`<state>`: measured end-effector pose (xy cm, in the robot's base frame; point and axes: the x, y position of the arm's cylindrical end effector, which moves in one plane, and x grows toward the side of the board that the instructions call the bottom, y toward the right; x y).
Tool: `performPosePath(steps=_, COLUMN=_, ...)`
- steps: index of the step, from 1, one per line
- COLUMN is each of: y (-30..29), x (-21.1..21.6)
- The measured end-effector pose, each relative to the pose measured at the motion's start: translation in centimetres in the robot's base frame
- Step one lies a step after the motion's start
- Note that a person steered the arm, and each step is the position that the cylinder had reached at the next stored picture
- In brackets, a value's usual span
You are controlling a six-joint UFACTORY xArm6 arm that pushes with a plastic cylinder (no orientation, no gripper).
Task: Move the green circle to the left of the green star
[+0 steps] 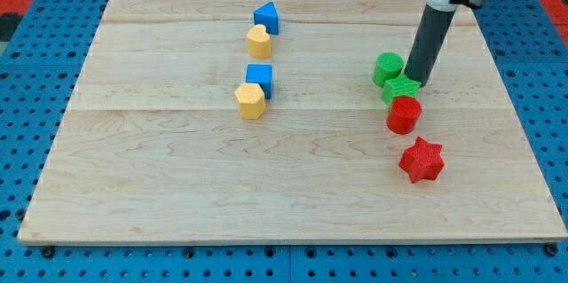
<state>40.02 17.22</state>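
Wooden board point(160, 185): green circle point(387, 68) just left of my tip point(415, 82).

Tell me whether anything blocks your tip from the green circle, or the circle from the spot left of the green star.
My tip sits right of the green round block, touching the green star block. The star partly intervenes. Bare wooden board lies left of it; nothing blocks there.

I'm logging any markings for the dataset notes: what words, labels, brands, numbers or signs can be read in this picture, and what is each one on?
None: no readable text, number or logo shows anywhere.
The wooden board is bare.
The green circle, green star, red circle and red star are unmarked.
So are the two blue and two yellow blocks.
The rod, my tip beside the green star, carries no label.
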Motion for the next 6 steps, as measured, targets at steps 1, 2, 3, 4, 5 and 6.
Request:
performPosePath(steps=1, y=1.3, x=-2.0)
performPosePath(steps=2, y=1.0, x=-6.2)
performPosePath(steps=3, y=-3.1, x=-6.7)
performPosePath(steps=4, y=-3.2, x=-4.3)
performPosePath(steps=5, y=-4.8, x=-1.5)
performPosePath(steps=6, y=-4.8, x=0.1)
